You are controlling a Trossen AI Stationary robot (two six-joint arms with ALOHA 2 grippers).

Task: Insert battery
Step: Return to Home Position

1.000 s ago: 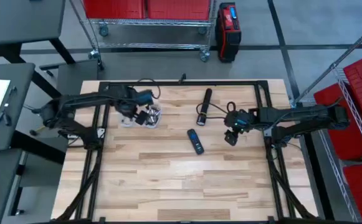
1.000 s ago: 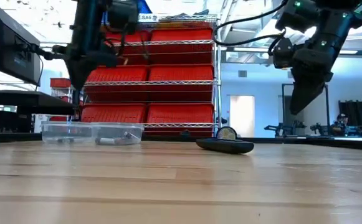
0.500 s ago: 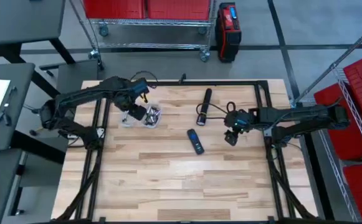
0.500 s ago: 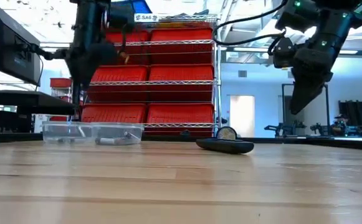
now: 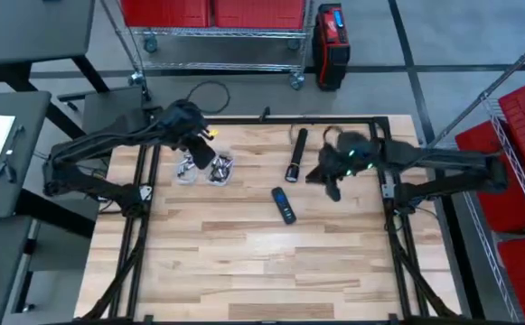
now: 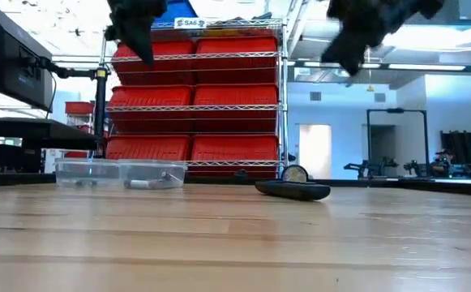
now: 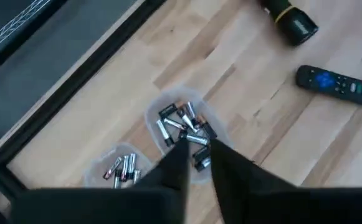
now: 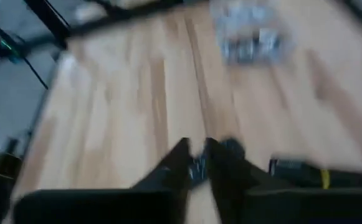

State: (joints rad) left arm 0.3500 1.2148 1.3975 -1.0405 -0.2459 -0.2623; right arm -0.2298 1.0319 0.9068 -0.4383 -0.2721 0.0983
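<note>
Two clear round dishes stand at the table's far left. One (image 7: 182,132) holds several loose batteries, the other (image 7: 121,168) a few more. The black remote (image 5: 283,205) lies flat near the table's middle. My left gripper (image 7: 197,148) hangs high over the fuller dish (image 5: 220,168), its fingers together. I see no battery of its own between them. My right gripper (image 8: 196,152) is raised above the table to the right of the remote (image 6: 293,190), fingers together; blur hides whether anything sits between them.
A black flashlight with a yellow ring (image 5: 295,153) lies beyond the remote, toward the far edge. A black metal frame (image 5: 262,120) runs round the tabletop. The near half of the wooden table (image 5: 262,271) carries nothing.
My left gripper has risen from the dishes and drawn a little toward the far edge. My right gripper has risen too, and its arm has swung toward the far edge and the table's left. The dishes, remote and flashlight have stayed where they were.
</note>
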